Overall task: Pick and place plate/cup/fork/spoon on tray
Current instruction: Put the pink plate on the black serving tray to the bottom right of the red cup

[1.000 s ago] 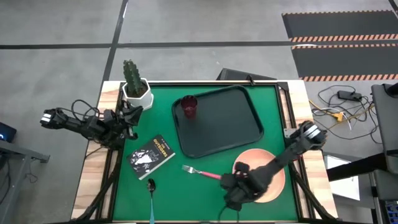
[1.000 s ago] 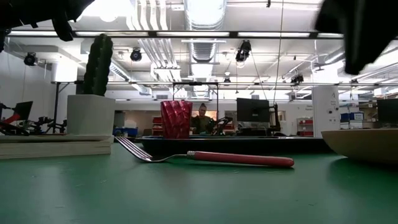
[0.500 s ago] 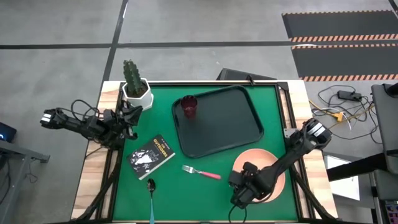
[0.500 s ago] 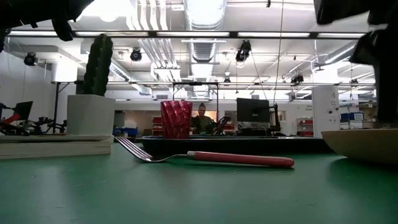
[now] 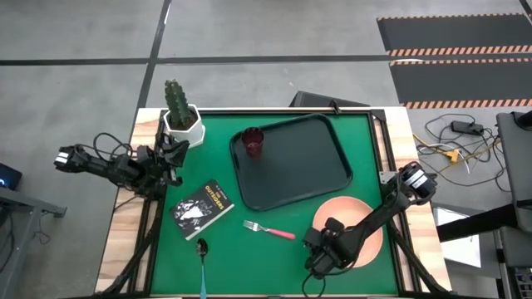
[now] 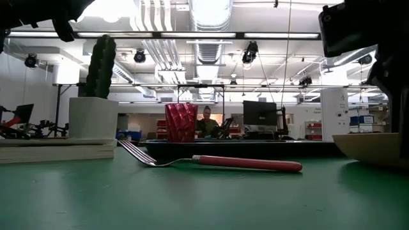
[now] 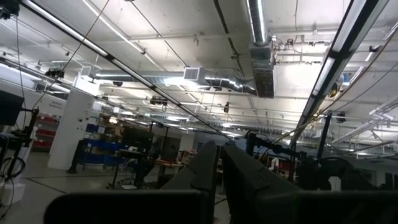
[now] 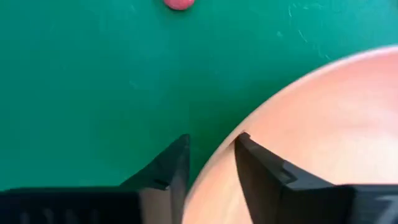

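Observation:
The peach-pink plate (image 5: 359, 226) lies on the green table at the near right and also shows in the right wrist view (image 8: 323, 124). My right gripper (image 8: 211, 149) is open and points down at the plate's left near rim (image 8: 217, 163). One finger is over the plate and one is over the table outside it. The dark red cup (image 5: 253, 143) stands in the dark tray (image 5: 303, 166). The pink-handled fork (image 5: 270, 230) and the blue-handled spoon (image 5: 202, 251) lie on the table. My left gripper (image 5: 170, 156) waits shut at the table's left edge. My right gripper comes at the plate from above with its fingers on either side of the left near rim (image 8: 217, 163). I cannot tell whether a finger touches the rim. The plate lies flat on the table.
A white pot with a cactus (image 5: 180, 116) stands at the far left corner. A small black book (image 5: 202, 208) lies left of the fork. The fork's handle end (image 8: 179, 3) lies close to my right gripper. Bare tray floor (image 5: 307, 154) lies right of the cup.
My right gripper has gone down onto the plate's left near rim, shifting slightly toward the table's right. The plate, fork and cup have stayed put.

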